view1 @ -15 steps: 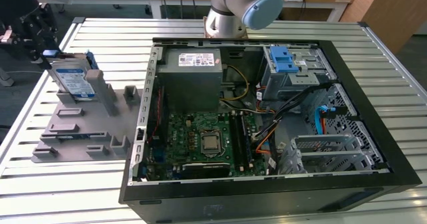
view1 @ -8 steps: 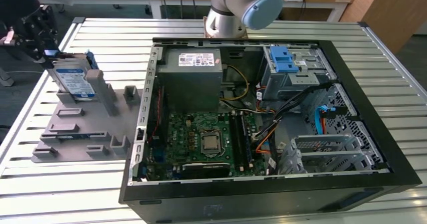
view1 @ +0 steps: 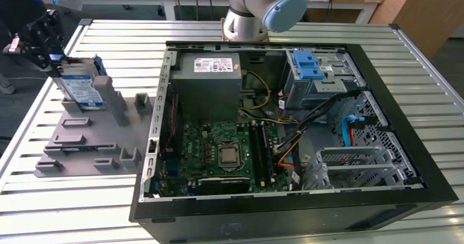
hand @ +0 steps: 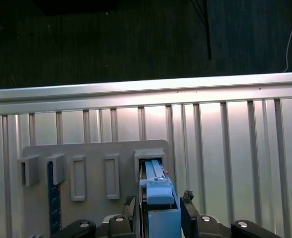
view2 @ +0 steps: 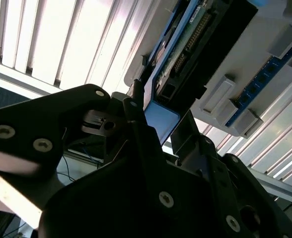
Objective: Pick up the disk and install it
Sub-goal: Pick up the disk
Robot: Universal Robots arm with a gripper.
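Item 1 – markings. The disk carries a white-and-blue label. Print shows on it, but none of it can be read. The grey power supply inside the open computer case bears a white sticker, and its print is likewise too small to read.

Item 2 – attitude. In the exterior view the disk stands on end in a slot of the grey holder rack, which lies on the slatted metal tabletop at about 9 o'clock of the case. Its long axis is near upright and leans slightly, running from 11 o'clock at the upper end to 5 o'clock at the seated end. The label face is turned toward the camera, and the blue bracket frames the edges.

Item 3 – relation to the gripper. The gripper sits at the disk's upper end, at roughly 10 o'clock of the label. In the first wrist view it straddles the blue bracket end of the disk, whose far end reaches into the rack's slot. The second wrist view shows the circuit-board side. Whether the gripper is clamped on the disk or merely set around it cannot be told.
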